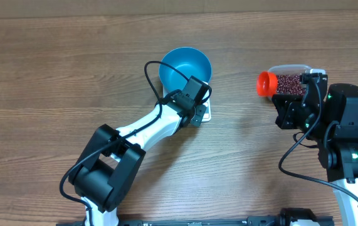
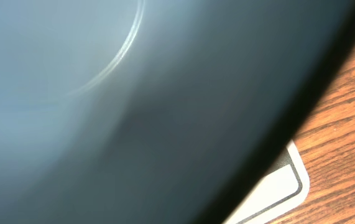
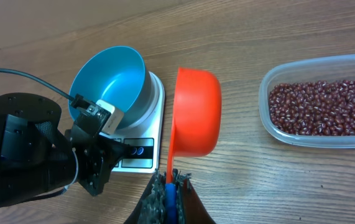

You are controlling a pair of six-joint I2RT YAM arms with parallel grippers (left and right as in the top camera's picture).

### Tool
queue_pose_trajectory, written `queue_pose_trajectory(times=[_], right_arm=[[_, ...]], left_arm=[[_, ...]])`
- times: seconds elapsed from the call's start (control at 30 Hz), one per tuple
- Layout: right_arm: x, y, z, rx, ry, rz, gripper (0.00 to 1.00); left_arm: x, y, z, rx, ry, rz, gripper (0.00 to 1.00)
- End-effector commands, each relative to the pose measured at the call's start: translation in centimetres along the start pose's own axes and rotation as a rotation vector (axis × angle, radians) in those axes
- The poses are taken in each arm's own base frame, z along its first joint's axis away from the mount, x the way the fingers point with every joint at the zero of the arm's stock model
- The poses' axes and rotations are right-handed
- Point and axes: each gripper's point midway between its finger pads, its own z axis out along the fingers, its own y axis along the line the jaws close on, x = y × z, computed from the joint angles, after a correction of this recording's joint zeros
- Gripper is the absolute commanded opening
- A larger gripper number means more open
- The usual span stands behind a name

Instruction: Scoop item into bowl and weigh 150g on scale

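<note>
Lying in a loose heap, the adzuki beans (image 3: 320, 109) all sit in the clear plastic tub (image 3: 265, 118) toward the right edge of the desk (image 1: 53, 63); none show in the blue bowl (image 3: 112, 74). The orange scoop (image 3: 197, 112) hangs between tub and bowl, tipped on its side, its handle clamped in the right claw (image 3: 168, 190).

The main risk is spilling. A scoop carried at that tilt would likely shed beans onto the desk or onto the white kitchen scale (image 3: 149, 140) under the bowl, and beans on the scale would skew the weight.

The bowl rests on the scale near the middle of the desk. The left claw (image 1: 194, 103) is closed right at the scale's buttons; whether it presses one I cannot tell. Any press or lift there would probably falsify the reading, and a full scoop could overshoot the target.
</note>
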Motion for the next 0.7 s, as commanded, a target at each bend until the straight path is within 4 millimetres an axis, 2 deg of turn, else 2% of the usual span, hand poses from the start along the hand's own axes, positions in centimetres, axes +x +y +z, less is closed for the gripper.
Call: queue_pose_trajectory(times=[0.0, 0.13, 0.27, 0.47, 0.57, 0.67], right_arm=[[-1.1, 0.4, -0.7, -0.006, -0.033, -0.017, 0.03], [-1.0, 0.3, -0.7, -0.005, -0.027, -0.015, 0.03], [-1.0, 0.3, -0.7, -0.005, -0.027, -0.015, 0.03], [-1.0, 0.3, -0.7, -0.005, -0.027, -0.015, 0.03], [-1.0, 0.2, -0.7, 0.005, -0.028, -0.015, 0.03], [-1.0, 0.1, -0.7, 0.006, -0.028, -0.015, 0.03]], left_arm=[[1.2, -0.1, 1.0, 0.002, 0.039, 0.018, 0.04], [0.9, -0.1, 0.7, 0.003, 0.038, 0.018, 0.04], [-0.9, -0.4, -1.6, 0.011, 0.023, 0.017, 0.04], [-4.8, -2.0, -9.1, 0.044, -0.063, 0.059, 0.04], [-5.6, -2.2, -12.7, 0.038, -0.113, 0.085, 0.04], [-5.7, -1.6, -15.6, 0.006, -0.15, 0.087, 0.04]])
